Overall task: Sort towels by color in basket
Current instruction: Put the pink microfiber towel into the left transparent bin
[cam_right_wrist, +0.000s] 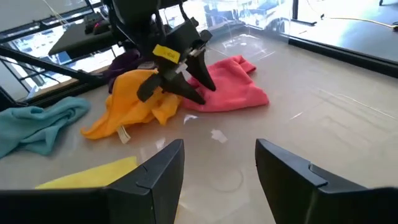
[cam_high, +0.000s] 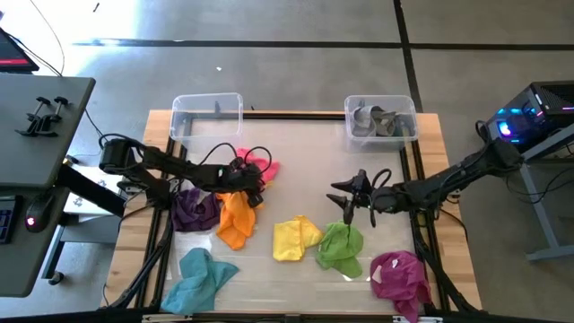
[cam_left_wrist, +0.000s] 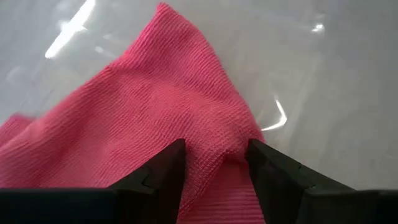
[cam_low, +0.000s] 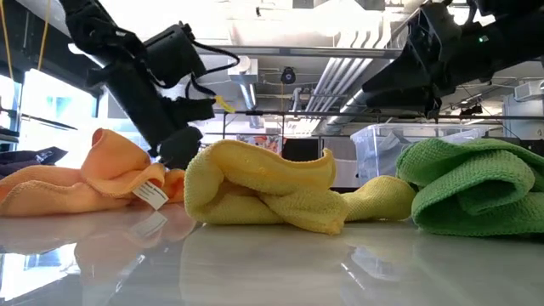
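Tabletop [cam_high: 296, 148]: glossy white sheet over a light wood frame, strong reflections of ceiling lights in the low view. 2 clear plastic bins at the far edge: left bin [cam_high: 206, 115] looks empty of cloth, right bin [cam_high: 380, 118] holds a grey towel [cam_high: 375, 119].

Towels on the tabletop: pink towel [cam_left_wrist: 155, 118] left of centre, orange towel [cam_high: 236, 218] just in front of it, purple towel [cam_high: 195, 209] touching the orange one on its left, teal towel [cam_high: 199, 276] near the front left, yellow towel [cam_low: 255, 191] at centre front, lime green towel [cam_high: 341, 248] just beside it on the right, magenta towel [cam_high: 399, 276] at the front right corner.

Left gripper [cam_left_wrist: 214, 163]: down on the pink towel, fingers [cam_left_wrist: 161, 171] closing on a raised fold of the cloth between them.

Right gripper [cam_right_wrist: 217, 165]: held above bare tabletop right of centre, near the lime green towel, fingers [cam_right_wrist: 283, 171] spread, nothing between them.

Room: grey concrete floor around the table; a dark desk [cam_high: 36, 135] at the left; a black box with blue lights [cam_high: 529, 117] at the right. Low view shows exposed ceiling ducts and bright windows behind.
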